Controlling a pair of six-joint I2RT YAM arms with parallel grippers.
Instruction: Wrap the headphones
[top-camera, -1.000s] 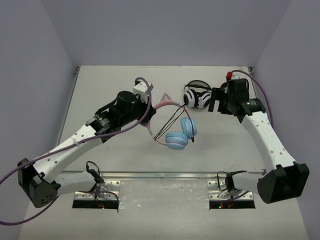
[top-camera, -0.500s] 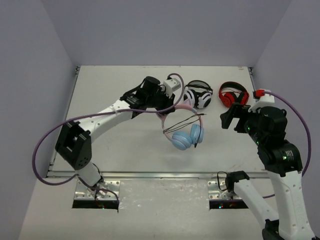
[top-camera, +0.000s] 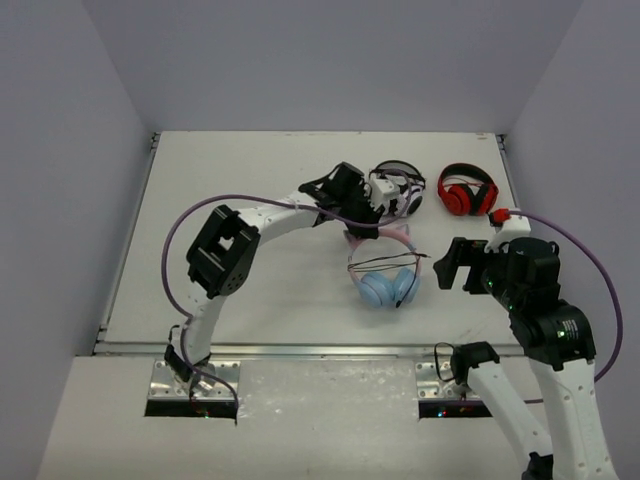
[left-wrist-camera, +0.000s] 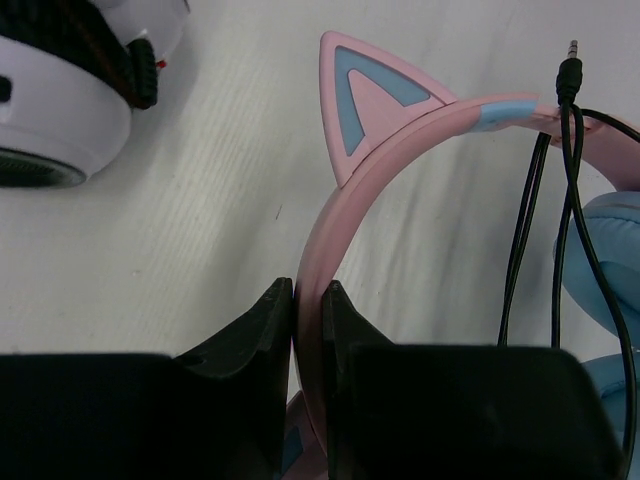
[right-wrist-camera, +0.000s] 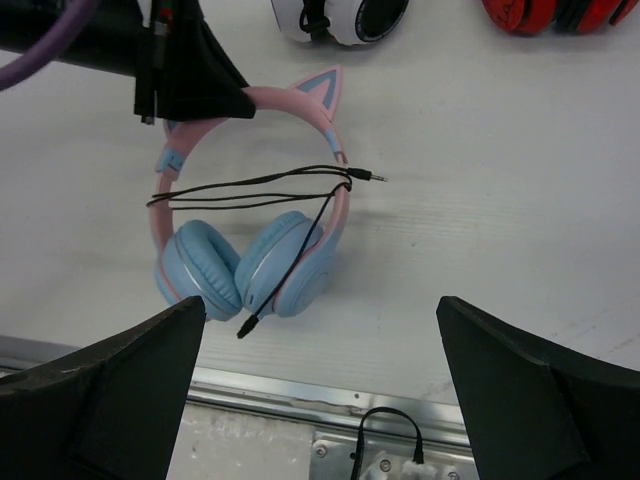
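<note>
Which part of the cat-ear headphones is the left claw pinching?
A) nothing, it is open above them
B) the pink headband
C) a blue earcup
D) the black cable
B: in the left wrist view the left gripper has both fingers pressed against the pink headband, just below a cat ear; the black cable lies apart from them.

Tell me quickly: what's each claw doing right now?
Left claw: closed on the pink headband of the cat-ear headphones.
Right claw: open, holding nothing.
</note>
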